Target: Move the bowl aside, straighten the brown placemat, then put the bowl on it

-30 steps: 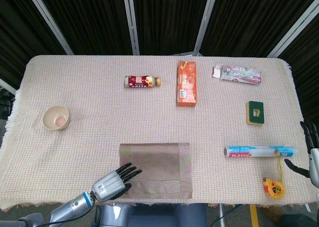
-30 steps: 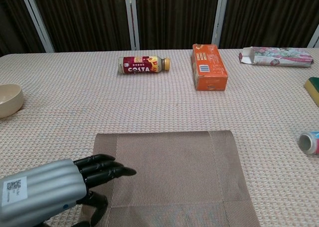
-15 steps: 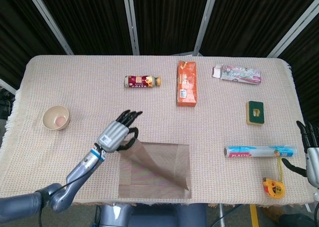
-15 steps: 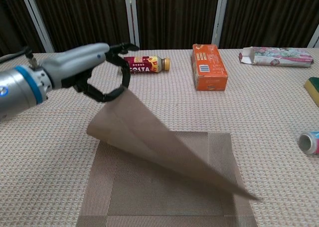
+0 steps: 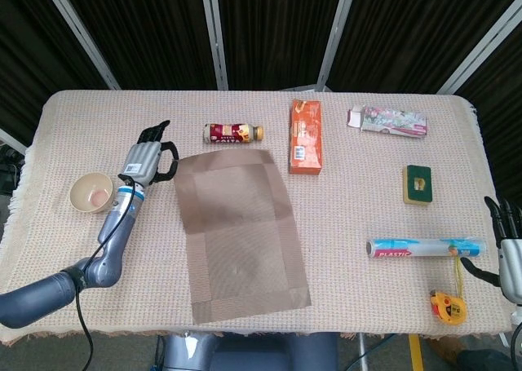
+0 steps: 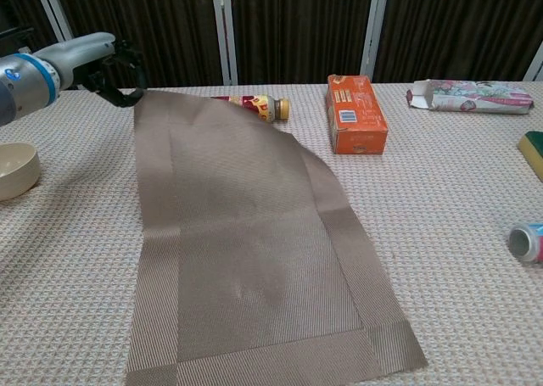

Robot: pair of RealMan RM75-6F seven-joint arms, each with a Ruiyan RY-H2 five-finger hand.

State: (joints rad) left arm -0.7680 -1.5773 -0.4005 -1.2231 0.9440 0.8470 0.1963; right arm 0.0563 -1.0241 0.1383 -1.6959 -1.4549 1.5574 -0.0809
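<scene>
The brown placemat (image 5: 241,228) lies unfolded at full length on the table, skewed, with its far end lifted a little. My left hand (image 5: 148,155) pinches its far-left corner, and the chest view shows the same left hand (image 6: 109,70) above the mat (image 6: 246,250). The cream bowl (image 5: 91,192) stands upright off the mat, near the table's left edge, and shows at the left border as bowl (image 6: 17,170). My right hand (image 5: 506,253) hangs at the table's right edge, fingers apart, holding nothing.
A Costa bottle (image 5: 233,132) lies just beyond the mat's far edge, partly hidden behind it in the chest view. Further right are an orange box (image 5: 305,136), a floral carton (image 5: 389,121), a green sponge (image 5: 417,183), a plastic wrap roll (image 5: 426,246) and a tape measure (image 5: 444,303).
My left hand took the folded mat's near-left flap, lifted it and carried it to the far left. The mat went from folded in half to spread at full length.
</scene>
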